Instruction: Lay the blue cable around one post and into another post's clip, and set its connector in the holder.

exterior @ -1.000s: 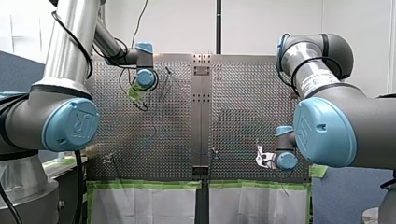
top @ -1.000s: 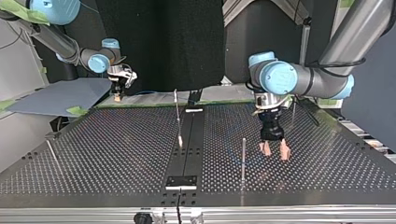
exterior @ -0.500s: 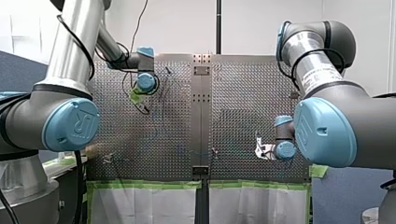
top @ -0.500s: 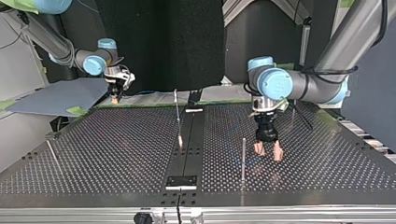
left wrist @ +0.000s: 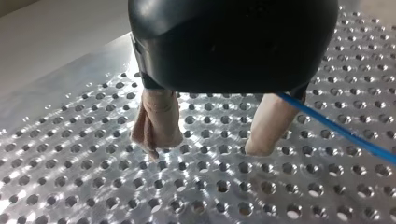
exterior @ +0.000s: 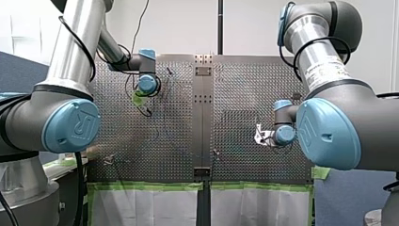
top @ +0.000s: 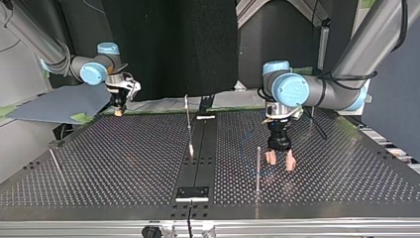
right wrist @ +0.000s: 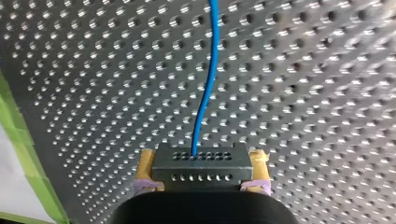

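**A:** Perforated steel counter (top: 124, 163) under you, shiny, holes in even rows, with a dark strip (top: 200, 148) down its middle. There's a broad stretch of plate at the top view's left.

**B:** Your left claw (top: 280, 161) hangs spread, beige pads apart, just beside a thin upright post (top: 258, 166).

**A:** And the blue cable (right wrist: 205, 93)?

**B:** It passes the outer side of one left finger, not between them. Your right claw (right wrist: 201, 173) pinches the connector (right wrist: 201, 161), a grey block with rows of small holes, with yellow pads on both sides, near the green-taped edge (right wrist: 23, 140). The cable leads ahead from it over the counter.
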{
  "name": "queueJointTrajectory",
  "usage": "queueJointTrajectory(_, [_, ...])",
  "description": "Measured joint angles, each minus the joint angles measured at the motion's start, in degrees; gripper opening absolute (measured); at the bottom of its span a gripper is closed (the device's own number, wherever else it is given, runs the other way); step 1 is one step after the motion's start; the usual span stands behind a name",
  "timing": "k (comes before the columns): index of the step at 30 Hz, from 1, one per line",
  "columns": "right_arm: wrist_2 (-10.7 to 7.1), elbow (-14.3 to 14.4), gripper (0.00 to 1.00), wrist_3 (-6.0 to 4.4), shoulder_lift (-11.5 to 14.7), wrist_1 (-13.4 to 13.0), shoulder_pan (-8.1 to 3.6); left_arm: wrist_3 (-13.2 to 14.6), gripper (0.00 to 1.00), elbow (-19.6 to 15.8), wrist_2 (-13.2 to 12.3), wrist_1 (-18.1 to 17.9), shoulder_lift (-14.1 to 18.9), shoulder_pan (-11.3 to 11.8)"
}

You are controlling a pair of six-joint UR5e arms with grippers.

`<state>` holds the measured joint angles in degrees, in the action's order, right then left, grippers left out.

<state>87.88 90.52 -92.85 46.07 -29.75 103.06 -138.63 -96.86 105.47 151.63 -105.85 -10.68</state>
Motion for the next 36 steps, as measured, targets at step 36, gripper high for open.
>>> queueJointTrajectory(36, [10.91,-2.4,0.0,7.81,18.4,15.5,2.29,-0.7,1.0,-0.1,-0.8,-0.1,0.0,-0.4])
